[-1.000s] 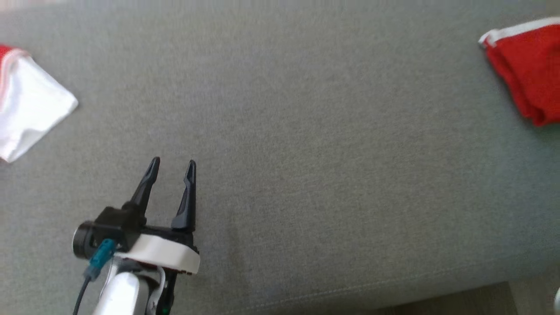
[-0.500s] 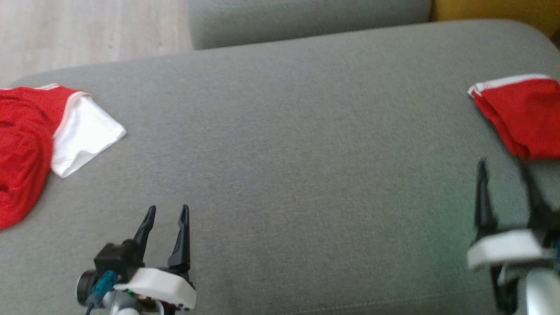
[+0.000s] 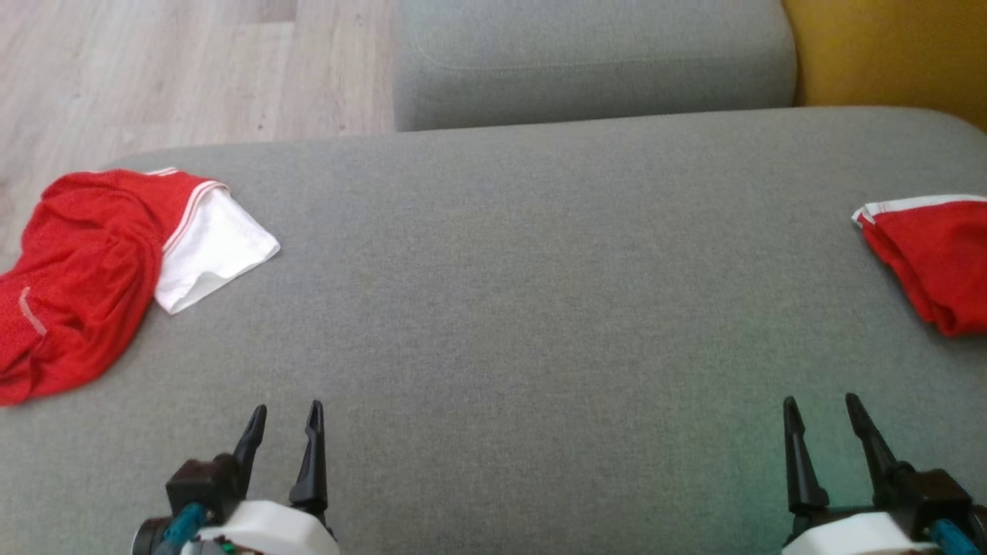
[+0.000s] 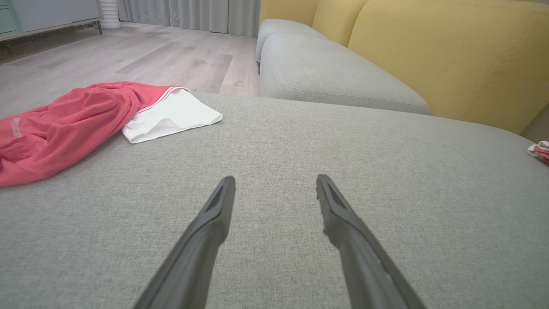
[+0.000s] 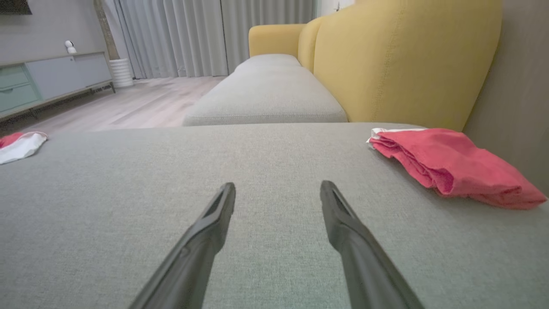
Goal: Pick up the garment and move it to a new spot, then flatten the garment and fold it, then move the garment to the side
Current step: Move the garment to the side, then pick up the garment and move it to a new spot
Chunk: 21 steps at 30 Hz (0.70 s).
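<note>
Both arms hang low over the near edge of the broad grey woven-fabric seat cushion (image 3: 540,324). The left gripper (image 3: 288,407) and the right gripper (image 3: 820,399) each have their two dark fingers parted, with nothing between them. The crumpled red mesh garment with a white panel (image 3: 85,277) lies heaped at the cushion's far left edge, well apart from the left gripper. It looks light, limp and a little slick, so I'd expect it to sag and slide rather than keep any shape. Its white corner, or the striped hem beside it, seems the surest place to pinch, since the cloth there lies flat and thin. At the right edge sits a folded red cloth with white trim (image 3: 929,262), apparently already dealt with. The cushion's weave should drag a bit on fabric pulled across it. Beyond are a mustard-yellow padded backrest (image 5: 407,60), pale wood-plank floor (image 3: 154,69), grey curtains (image 5: 193,34) and a low grey-green sideboard (image 5: 43,81).
</note>
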### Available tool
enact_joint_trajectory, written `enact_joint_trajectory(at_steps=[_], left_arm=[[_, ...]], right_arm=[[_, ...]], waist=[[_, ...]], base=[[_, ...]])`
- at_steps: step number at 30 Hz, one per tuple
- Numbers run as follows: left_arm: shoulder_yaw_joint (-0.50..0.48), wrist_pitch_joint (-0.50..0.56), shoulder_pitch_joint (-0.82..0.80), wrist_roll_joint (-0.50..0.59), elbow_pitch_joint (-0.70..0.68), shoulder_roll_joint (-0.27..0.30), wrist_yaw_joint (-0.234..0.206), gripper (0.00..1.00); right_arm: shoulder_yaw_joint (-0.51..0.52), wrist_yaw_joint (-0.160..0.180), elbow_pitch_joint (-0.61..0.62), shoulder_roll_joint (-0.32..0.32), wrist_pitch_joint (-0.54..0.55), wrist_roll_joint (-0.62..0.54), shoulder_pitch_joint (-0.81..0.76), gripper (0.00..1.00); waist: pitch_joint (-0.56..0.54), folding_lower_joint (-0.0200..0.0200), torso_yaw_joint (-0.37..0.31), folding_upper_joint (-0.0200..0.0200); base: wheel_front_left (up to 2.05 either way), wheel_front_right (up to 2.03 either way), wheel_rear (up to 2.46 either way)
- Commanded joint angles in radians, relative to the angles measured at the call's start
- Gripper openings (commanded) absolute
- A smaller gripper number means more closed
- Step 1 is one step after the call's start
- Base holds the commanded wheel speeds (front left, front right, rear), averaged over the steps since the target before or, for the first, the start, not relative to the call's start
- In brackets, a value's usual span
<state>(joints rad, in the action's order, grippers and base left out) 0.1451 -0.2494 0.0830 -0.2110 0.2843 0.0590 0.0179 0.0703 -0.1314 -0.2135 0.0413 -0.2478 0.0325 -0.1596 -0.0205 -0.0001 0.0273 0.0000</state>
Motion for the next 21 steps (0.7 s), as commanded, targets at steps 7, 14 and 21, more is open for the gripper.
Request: enact_joint_trajectory(at_steps=[7, 14, 21], left_arm=[[-0.059, -0.012, -0.001, 0.013, -0.027, -0.005, 0.010, 1.00], [-0.062, -0.012, -0.003, 0.021, -0.029, -0.007, 0.017, 1.00], [-0.051, -0.012, -0.019, 0.025, -0.032, -0.008, 0.024, 1.00]], right_arm=[[-0.049, 0.001, 0.045, 0.009, -0.014, 0.017, 0.017, 1.00], [-0.051, 0.001, 0.045, 0.009, -0.014, 0.018, 0.021, 1.00], [-0.044, 0.001, 0.043, 0.009, -0.014, 0.028, 0.014, 1.00]], waist=[[-0.017, 0.0001, 0.011, 0.0000], [-0.015, 0.0001, 0.025, 0.0000], [-0.006, 0.0001, 0.067, 0.0000]], base=[[0.00, 0.00, 0.00], [0.00, 0.00, 0.00], [0.00, 0.00, 0.00]])
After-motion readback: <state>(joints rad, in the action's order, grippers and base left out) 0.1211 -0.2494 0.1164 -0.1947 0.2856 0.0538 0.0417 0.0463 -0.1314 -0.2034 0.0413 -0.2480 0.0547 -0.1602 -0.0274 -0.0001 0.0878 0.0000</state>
